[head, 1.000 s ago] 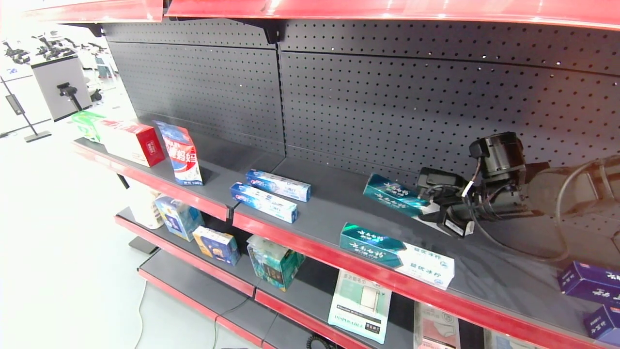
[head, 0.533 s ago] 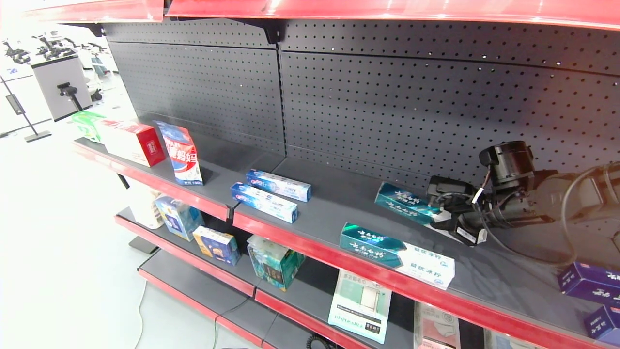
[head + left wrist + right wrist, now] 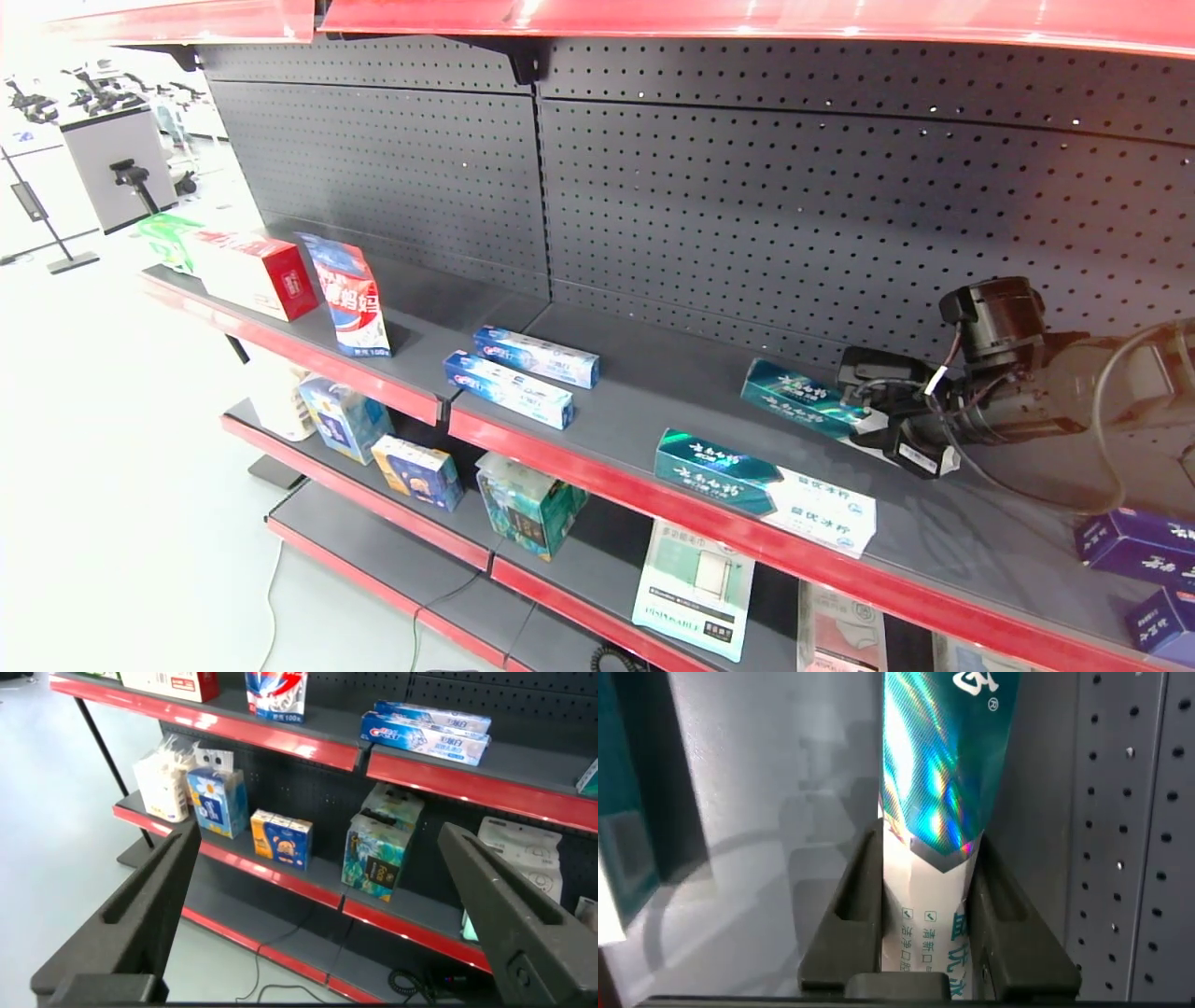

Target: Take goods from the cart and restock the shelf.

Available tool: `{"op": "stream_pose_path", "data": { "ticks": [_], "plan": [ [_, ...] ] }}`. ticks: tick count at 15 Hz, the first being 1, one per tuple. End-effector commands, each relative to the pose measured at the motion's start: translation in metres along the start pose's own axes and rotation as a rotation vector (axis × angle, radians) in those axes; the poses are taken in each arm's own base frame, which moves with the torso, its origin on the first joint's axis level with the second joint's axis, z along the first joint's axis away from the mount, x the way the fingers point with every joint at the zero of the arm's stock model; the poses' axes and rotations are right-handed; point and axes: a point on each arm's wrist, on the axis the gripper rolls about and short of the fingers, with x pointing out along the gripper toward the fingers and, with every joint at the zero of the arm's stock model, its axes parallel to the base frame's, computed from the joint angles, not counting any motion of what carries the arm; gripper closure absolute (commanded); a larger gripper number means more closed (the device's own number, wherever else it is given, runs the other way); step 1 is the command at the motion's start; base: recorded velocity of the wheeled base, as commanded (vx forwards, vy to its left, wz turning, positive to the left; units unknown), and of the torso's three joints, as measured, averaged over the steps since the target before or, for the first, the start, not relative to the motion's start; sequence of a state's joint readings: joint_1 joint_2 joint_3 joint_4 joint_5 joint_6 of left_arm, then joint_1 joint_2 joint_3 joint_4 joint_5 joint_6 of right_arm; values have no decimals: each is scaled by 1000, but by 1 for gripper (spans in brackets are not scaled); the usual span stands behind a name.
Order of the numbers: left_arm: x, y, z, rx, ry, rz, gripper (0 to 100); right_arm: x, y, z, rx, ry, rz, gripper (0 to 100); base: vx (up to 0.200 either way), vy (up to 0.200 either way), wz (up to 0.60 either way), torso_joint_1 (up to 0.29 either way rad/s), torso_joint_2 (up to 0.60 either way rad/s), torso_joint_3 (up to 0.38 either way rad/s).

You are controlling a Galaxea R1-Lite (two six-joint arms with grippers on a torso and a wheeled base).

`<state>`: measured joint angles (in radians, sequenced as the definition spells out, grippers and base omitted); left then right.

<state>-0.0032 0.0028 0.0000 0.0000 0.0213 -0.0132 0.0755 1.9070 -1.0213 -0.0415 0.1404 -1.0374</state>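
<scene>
Entry: box, restocking in progress, not yet let go.
The box is clenched at its white end by the right gripper, low over the rear of the shelf and behind the front box. Contact with the board cannot be told. Release and withdrawal are judged outstanding. The left gripper is held spread, with nothing in it. Against a second ago, box and right gripper have been shifted rightward and lower.

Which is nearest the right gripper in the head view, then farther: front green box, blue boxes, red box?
1. The front green box, at the shelf edge, beside the right gripper and its held green box.
2. The blue boxes, mid-shelf, farther left.
3. The red box, far left end.
</scene>
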Motion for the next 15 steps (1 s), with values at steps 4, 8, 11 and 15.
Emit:
{"op": "stream_pose_path", "data": {
  "ticks": [4, 8, 11, 15],
  "plan": [
    [0, 0, 0, -1, -3, 0, 0, 1, 8, 6, -26, -8, 23, 100, 0, 0, 0, 0, 0, 0],
    [0, 0, 0, -1, 0, 0, 0, 2, 12, 9, -39, -4, 28, 100, 0, 0, 0, 0, 0, 0],
    [0, 0, 0, -1, -1, 0, 0, 3, 16, 12, -49, -9, 38, 100, 0, 0, 0, 0, 0, 0],
    [0, 0, 0, -1, 0, 0, 0, 5, 20, 17, -62, -14, 52, 100, 0, 0, 0, 0, 0, 0]
  ]
}}
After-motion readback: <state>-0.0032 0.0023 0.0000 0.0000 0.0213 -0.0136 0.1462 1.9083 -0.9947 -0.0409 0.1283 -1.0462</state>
